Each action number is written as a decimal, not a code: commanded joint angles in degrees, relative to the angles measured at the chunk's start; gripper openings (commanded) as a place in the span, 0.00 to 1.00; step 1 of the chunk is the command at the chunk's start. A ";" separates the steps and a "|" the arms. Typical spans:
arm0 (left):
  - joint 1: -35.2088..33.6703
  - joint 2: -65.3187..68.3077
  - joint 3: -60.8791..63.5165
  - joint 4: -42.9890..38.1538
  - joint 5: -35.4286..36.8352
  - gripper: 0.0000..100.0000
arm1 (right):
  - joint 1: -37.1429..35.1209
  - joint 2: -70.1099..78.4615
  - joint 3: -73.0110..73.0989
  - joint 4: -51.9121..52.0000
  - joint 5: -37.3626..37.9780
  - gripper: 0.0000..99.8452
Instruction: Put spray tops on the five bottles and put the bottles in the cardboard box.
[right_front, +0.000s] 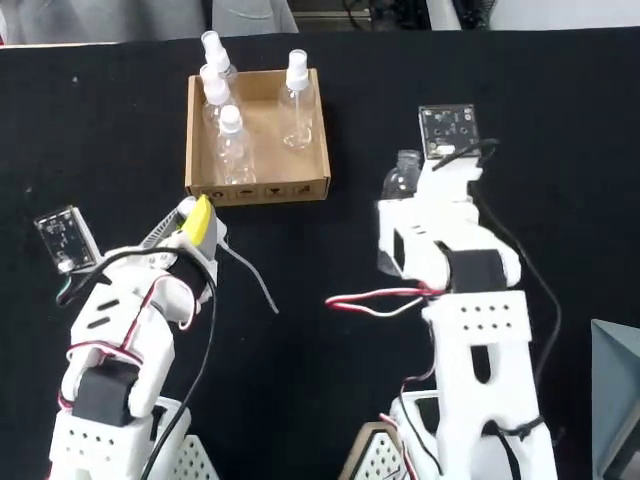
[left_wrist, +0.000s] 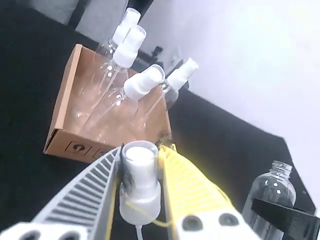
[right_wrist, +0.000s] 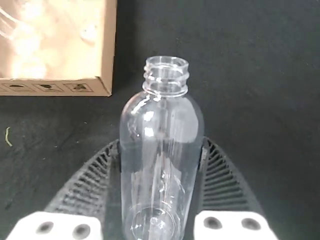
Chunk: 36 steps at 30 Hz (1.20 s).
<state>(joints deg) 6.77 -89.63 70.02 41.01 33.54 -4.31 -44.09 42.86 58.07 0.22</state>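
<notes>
One white spray top (left_wrist: 139, 187) pinched by left end effector (left_wrist: 141, 156); right end effector (right_wrist: 161, 145) clamps uncapped clear plastic bottle (right_wrist: 162, 120).

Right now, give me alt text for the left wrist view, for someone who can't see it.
The left tool grips a white spray top. Behind it, a cardboard box holds four capped bottles; an uncapped bottle is apart from the box.

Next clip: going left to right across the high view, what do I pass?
The left gripper holding a spray top → cardboard box → open bottle in the right gripper.
</notes>
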 joint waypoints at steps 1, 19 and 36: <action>-0.75 -3.16 0.31 -2.90 0.70 0.03 | -2.55 -2.68 -0.40 -1.58 0.18 0.10; -7.60 -7.12 0.75 -2.81 12.04 0.03 | -7.56 -2.95 0.92 -1.58 2.90 0.10; -7.60 -7.12 0.75 -2.81 12.04 0.03 | -11.16 -17.89 11.21 -6.86 6.15 0.10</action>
<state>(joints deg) -0.44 -95.96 71.78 39.52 45.14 -14.24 -57.36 53.32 54.55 5.67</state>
